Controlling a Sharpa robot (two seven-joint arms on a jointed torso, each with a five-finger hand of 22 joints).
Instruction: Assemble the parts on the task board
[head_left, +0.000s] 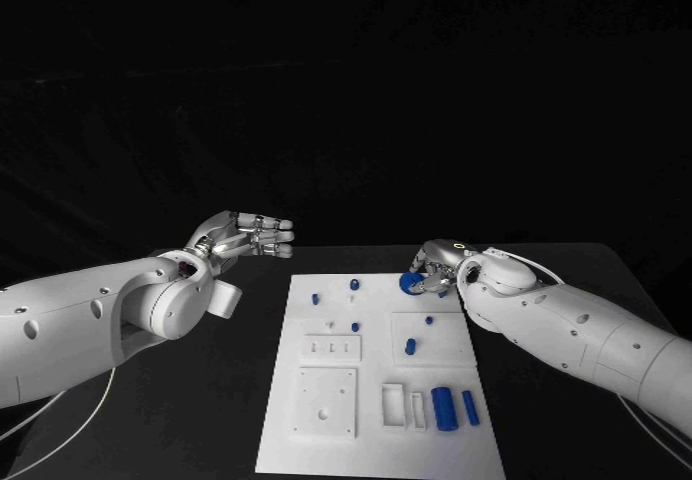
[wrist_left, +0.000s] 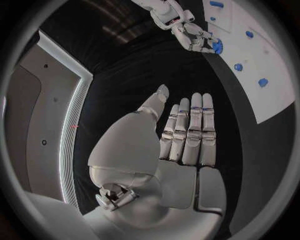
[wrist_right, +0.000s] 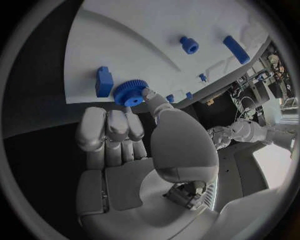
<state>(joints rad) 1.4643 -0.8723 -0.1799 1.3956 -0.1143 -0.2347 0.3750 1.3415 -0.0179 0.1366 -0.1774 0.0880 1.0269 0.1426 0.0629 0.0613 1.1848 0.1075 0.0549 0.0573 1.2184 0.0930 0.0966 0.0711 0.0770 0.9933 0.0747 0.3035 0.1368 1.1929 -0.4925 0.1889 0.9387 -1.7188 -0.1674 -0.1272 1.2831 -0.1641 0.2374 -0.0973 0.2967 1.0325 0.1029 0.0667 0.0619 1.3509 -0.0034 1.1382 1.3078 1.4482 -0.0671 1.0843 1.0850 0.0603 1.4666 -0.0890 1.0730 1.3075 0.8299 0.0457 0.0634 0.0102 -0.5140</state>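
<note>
1. Black tabletop (head_left: 216, 400) with pitch-dark backdrop behind it, and the white task board (head_left: 378, 440) sits lengthwise in the middle.
2. Right hand (head_left: 437, 274) is at the board's far right corner, and it's pinching a blue gear (head_left: 413, 285) between thumb and fingertips. The right wrist view shows it nicely: the toothed blue disc (wrist_right: 130, 92) is right at the tips of the fingers (wrist_right: 117, 125), just over the board's edge, with a small blue block (wrist_right: 104, 81) right beside it.
3. Left hand (head_left: 248, 236) is off to the left of the board, well apart from it, raised over the bare tabletop. It holds nothing. In the left wrist view the fingers (wrist_left: 190, 131) are stretched out straight side by side with the thumb off to one side, so it's relaxed and released.
4. On the board: a few small blue pegs (head_left: 353, 285) near the far end, one blue oval piece (head_left: 410, 347) on the raised right-hand panel, and two blue cylinders (head_left: 444, 408) lying side by side toward the near right end.
5. Near-left part of the board has white raised plates (head_left: 326, 400), and there are narrow slots just left of the cylinders.
</note>
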